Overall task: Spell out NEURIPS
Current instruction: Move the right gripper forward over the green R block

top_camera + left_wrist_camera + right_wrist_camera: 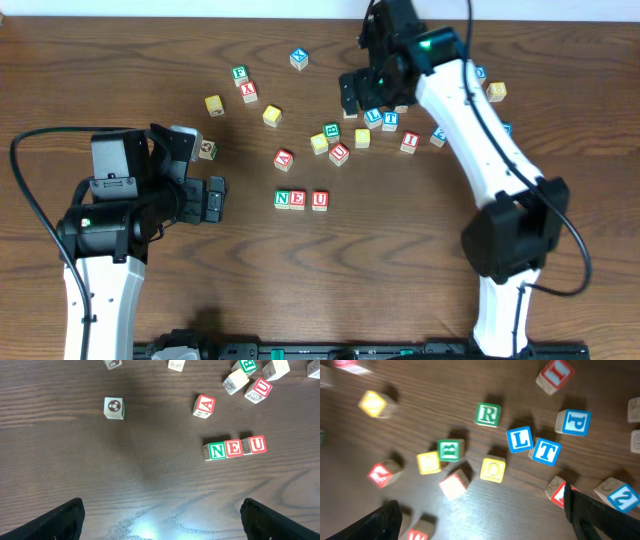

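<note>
NEURIPS cubes (233,448): N (283,199), E (299,199) touching, U (320,200) after a gap in a row, word begun. R (487,414), I (555,372), P (576,422) loose in scatter at 1 o'clock, beneath right gripper (365,98), jaws wide, empty, likely choosing R. Idle left gripper (213,198), 9 o'clock of row, wide, empty.

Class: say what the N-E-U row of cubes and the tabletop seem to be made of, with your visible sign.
N-E-U cubes: likely wood, pale bare sides, matt faces printed in green or red. Tabletop: dark wood or wood-look laminate; grain lines show, and a glare patch suggests a smooth, semi-gloss finish.
</note>
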Controlling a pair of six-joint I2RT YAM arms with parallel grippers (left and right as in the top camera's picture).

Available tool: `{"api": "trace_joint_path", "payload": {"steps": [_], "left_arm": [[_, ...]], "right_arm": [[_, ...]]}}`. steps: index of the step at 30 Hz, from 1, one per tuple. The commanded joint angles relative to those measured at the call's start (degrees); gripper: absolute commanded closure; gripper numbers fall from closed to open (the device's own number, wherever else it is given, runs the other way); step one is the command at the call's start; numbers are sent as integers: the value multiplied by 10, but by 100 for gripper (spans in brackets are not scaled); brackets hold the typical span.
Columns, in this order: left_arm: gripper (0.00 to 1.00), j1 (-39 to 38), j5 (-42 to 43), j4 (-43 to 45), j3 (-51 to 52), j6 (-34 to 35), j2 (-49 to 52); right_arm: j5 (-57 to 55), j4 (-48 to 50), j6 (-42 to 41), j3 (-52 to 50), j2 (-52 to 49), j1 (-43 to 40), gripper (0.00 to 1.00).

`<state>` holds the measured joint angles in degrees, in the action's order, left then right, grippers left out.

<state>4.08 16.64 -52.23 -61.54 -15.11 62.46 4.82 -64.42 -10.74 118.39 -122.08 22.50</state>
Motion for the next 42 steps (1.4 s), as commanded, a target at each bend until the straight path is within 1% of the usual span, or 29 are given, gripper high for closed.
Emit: {"api": "trace_joint_path", "payload": {"steps": [1,9,17,23,29,34,42], "left_arm": [[2,3,7,0,-12,-7,-3],[2,3,7,0,-12,-7,-3],[2,3,7,0,-12,-7,-3],[2,3,7,0,-12,-7,-3],[2,3,7,0,-12,-7,-3],[2,3,7,0,-12,-7,-3],[2,3,7,0,-12,-7,-3]], "right_arm": [[-34,8,-30,10,-37,10,1],[-34,40,-80,10,-80,17,1],[-47,79,-131,10,-89,26,1],[-64,123,-190,10,-89,35,1],[-84,149,-202,10,-91,45,1],[-112,156,-215,10,-100,50,7],[-139,163,-227,10,-128,50,11]]}}
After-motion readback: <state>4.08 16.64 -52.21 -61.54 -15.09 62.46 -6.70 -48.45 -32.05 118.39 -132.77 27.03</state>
